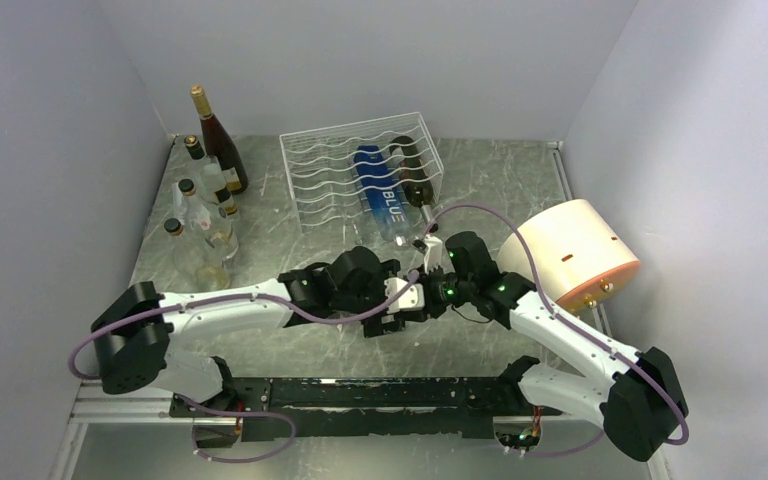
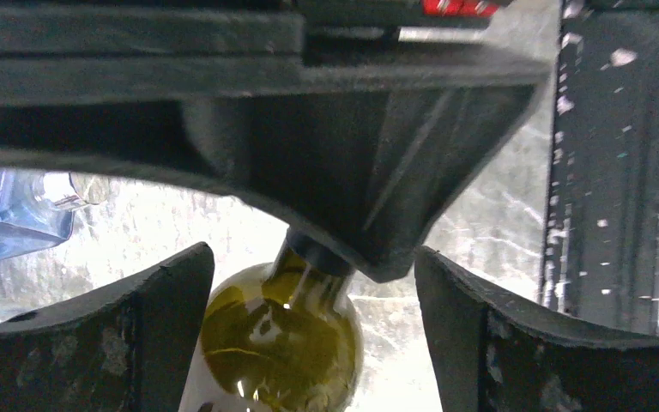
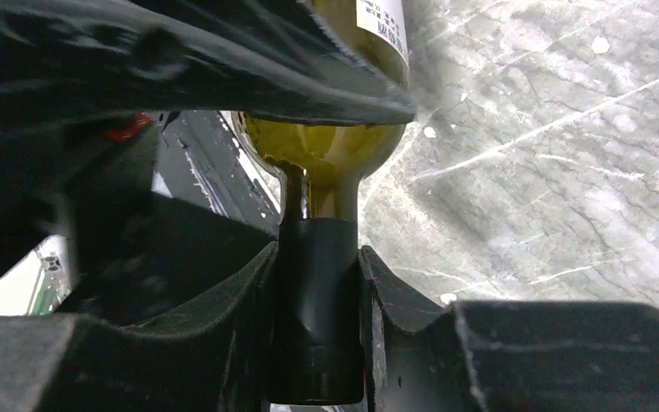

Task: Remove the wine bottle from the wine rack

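The wine bottle (image 1: 415, 172) is dark olive green with a black capped neck. It is held in the air in front of the white wire wine rack (image 1: 325, 160). My right gripper (image 1: 430, 246) is shut on that neck. In the right wrist view, the gripper (image 3: 319, 257) clamps the black cap and the bottle's shoulder (image 3: 326, 154) shows above it. My left gripper (image 1: 400, 305) is open, close to the right one. In the left wrist view (image 2: 311, 257), its fingers frame the bottle's shoulder (image 2: 283, 335) without touching it.
A blue bottle (image 1: 380, 185) lies in the rack and shows in the left wrist view (image 2: 9, 215). Several upright bottles (image 1: 205, 190) stand at the back left. A cream-and-orange cylinder (image 1: 575, 250) lies at the right, close to my right arm.
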Available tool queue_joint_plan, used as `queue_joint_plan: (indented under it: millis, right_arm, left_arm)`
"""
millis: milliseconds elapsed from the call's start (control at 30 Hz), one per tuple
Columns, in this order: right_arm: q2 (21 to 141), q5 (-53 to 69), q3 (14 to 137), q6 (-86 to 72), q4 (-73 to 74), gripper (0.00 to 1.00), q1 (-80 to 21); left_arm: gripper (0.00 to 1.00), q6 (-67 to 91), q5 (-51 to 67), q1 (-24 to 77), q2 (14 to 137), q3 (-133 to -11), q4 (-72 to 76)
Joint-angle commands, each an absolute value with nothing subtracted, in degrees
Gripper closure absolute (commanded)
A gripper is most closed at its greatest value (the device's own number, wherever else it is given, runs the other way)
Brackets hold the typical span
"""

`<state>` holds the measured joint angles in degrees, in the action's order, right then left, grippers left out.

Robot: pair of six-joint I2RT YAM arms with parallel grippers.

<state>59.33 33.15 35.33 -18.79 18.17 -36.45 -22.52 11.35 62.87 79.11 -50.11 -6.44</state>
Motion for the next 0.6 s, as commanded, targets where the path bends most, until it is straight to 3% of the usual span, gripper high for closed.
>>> queue_joint_plan:
  millis: [0,167,333,567]
  right_arm:
    - [56.85,36.35,38.04,-18.32,14.99,1.0,-36.39]
    - [55.54,36.58,37.91,-18.78,14.84,0.99,-36.4]
    - [54.26,39.64,36.56,-21.51,11.25,0.8,-36.39]
    - [53.03,43.27,35.16,-26.35,4.13,0.61,-36.43]
  left_arm:
    - [0.11,-26.3,6.54,63.76,82.37,-51.72,-6.28]
    - [0.15,-26.55,3.86,63.82,83.28,-49.22,-1.53]
    - [0.25,-25.27,1.52,63.96,83.06,-48.07,0.4]
    - [0.6,-21.49,-1.5,63.98,78.63,-45.41,3.18]
